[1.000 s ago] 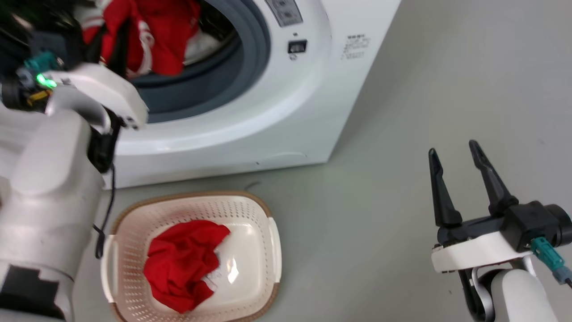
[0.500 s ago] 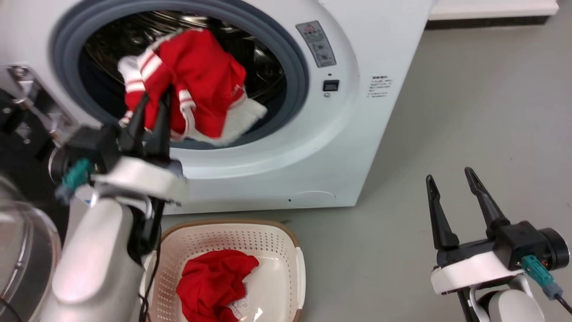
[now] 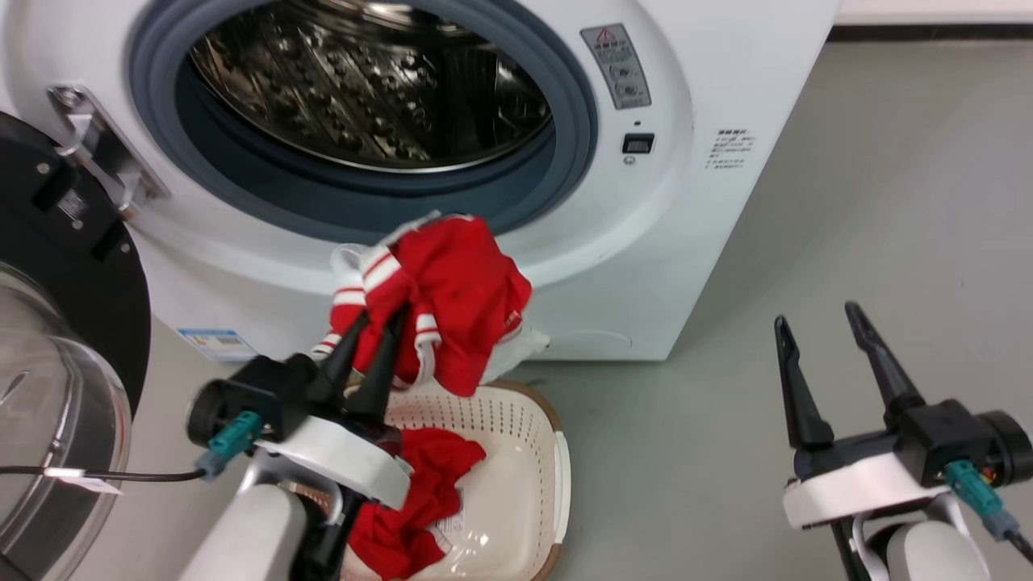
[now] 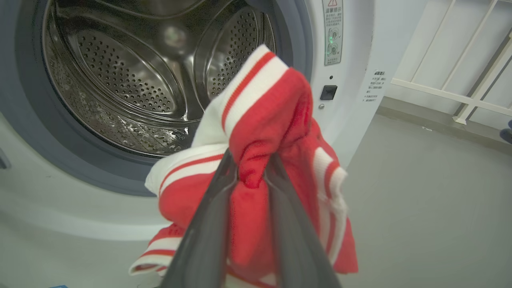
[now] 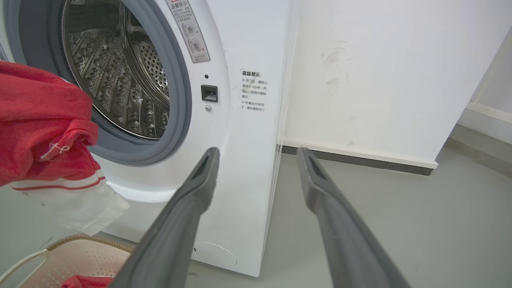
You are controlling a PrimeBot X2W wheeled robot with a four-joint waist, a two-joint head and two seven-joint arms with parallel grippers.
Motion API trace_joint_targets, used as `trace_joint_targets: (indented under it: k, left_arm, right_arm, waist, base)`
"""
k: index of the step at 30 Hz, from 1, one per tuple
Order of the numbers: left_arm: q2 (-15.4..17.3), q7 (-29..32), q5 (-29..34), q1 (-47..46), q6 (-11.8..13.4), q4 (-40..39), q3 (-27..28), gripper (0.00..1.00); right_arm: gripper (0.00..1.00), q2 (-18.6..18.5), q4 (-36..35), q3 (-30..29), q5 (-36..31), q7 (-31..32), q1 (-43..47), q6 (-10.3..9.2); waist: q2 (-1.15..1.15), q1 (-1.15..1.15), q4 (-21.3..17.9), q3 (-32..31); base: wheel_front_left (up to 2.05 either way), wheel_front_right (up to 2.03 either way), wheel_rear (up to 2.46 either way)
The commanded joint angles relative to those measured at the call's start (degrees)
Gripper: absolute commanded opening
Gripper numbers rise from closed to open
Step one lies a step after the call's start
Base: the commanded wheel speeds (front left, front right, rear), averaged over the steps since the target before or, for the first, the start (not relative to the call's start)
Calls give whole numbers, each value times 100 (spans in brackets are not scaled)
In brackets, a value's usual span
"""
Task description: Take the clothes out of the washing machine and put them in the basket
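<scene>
Striped red garment point(image 3: 452, 298): is held clenched in the left claw point(image 3: 378, 319) above the far rim of the basket point(image 3: 557, 476); if released here, it could be draped outside; right claw point(image 3: 815, 315) is held spread, unladen.

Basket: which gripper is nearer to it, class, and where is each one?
Left. The left gripper, shut on the striped garment, hangs just above the basket's rear rim. The right gripper, open, stands apart over the floor to the basket's right.
</scene>
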Motion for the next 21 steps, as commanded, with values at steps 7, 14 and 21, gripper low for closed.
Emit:
trace_joint_targets:
  k: [7, 14, 21]
  left_arm:
    - [-176, -14, 63, -35, -196, 964, -443, 0]
    - [-322, -124, 208, -587, -340, 2229, -820, 0]
    - [-442, -197, 303, -1343, -424, 3461, -1291, 0]
  right_arm:
    - [100, -2, -112, -75, -87, -9, -291, -6]
    - [100, -2, -228, -108, -245, -9, -483, -6]
    - [100, -1, -438, -207, -304, -9, -720, -6]
  waist:
    - [0, 1, -30, 653]
    - [0, 1, -68, 1323]
    - [0, 1, -208, 2124]
  base:
    - [0, 0, 0]
    - [0, 0, 0]
    - [0, 0, 0]
